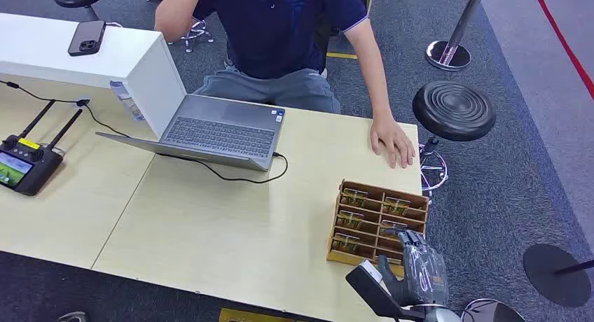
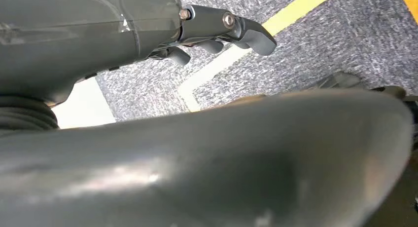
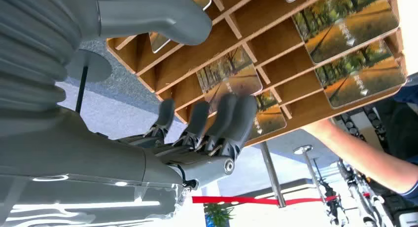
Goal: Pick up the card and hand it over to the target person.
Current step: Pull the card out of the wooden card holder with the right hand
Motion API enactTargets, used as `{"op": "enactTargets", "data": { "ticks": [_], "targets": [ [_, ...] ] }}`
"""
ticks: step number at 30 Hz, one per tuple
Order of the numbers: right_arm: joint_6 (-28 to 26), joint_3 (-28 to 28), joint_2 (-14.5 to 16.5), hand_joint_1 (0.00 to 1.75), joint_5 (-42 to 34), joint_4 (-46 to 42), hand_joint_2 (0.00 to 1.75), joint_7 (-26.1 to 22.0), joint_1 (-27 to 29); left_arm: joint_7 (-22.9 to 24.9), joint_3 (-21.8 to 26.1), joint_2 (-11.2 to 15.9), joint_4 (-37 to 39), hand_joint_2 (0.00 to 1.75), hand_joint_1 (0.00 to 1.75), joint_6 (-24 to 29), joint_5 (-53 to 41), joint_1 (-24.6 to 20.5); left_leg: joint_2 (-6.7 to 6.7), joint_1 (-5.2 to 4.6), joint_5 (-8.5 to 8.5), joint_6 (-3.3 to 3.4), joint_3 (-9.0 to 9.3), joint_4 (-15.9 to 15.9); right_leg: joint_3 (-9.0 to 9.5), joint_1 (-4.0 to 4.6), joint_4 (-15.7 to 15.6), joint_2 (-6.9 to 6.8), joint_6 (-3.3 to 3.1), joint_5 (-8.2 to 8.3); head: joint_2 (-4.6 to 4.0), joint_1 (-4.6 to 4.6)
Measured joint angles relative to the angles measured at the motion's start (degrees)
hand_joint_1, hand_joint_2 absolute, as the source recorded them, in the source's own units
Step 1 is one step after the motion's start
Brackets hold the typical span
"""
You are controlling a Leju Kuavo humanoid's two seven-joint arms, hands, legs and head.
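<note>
Right wrist view: right hand (image 3: pixel 197 123) empty, fingers apart – poised at card rack (image 3: pixel 276 54) to extract a card (image 3: pixel 229 79); left hand (image 2: pixel 217 34) holds nothing.

Brown wooden rack (image 1: pixel 379 224), autumn-orange tree-print cards (image 3: pixel 344 19), navy shirt (image 1: pixel 280 24).
</note>
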Motion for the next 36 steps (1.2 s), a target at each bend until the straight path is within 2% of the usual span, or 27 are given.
{"op": "enactTargets", "data": {
  "ticks": [3, 7, 14, 24, 36],
  "targets": [
    [0.0, 0.1, 0.1, 0.97, 0.0, 0.3, 1.75, 0.0, 0.0, 0.0, 0.0, 0.0, 0.0, 0.0, 0.0, 0.0, 0.0, 0.0, -0.03, 0.0, -0.03, 0.0, -0.04, 0.1, -0.03, -0.01, 0.1, -0.03, 0.03, -0.05, 0.0, 0.0],
    [0.2, 0.5, 0.3, 0.95, -0.7, 1.4, 1.75, -0.4, 0.1, 0.2, 0.0, 0.1, 0.0, 0.0, 0.0, -0.1, 0.0, 0.2, -0.05, 0.0, -0.06, 0.0, -0.08, 0.1, -0.05, -0.01, 0.1, -0.05, 0.06, -0.09, 0.0, 0.0],
    [-0.6, 0.5, 0.1, 1.05, -2.5, 1.4, 1.75, -0.7, 0.4, 0.4, 0.0, 0.1, 0.0, 0.0, 0.0, -0.3, 0.0, 0.2, -0.02, 0.0, -0.03, 0.0, -0.04, 0.1, -0.03, -0.01, 0.1, -0.02, 0.03, -0.04, 0.0, 0.0],
    [-0.3, 0.9, -0.5, 1.01, -4.1, 1.5, 1.75, -1.1, 0.5, 0.0, 0.1, 0.1, 0.0, 0.0, 0.0, -0.1, 0.0, 0.2, 0.02, 0.0, 0.02, -0.01, 0.01, 0.0, 0.0, 0.0, 0.0, 0.02, -0.02, 0.02, 0.0, 0.0],
    [-0.2, 2.4, 0.5, 1.05, -5.3, 4.8, 1.75, -1.5, 0.3, 0.2, 0.2, 0.0, 0.0, 0.0, 0.0, -0.1, 0.0, 0.2, -0.03, 0.0, -0.07, 0.01, -0.06, 0.1, -0.04, -0.01, 0.1, -0.02, 0.05, -0.08, 0.0, 0.0]
  ]
}}
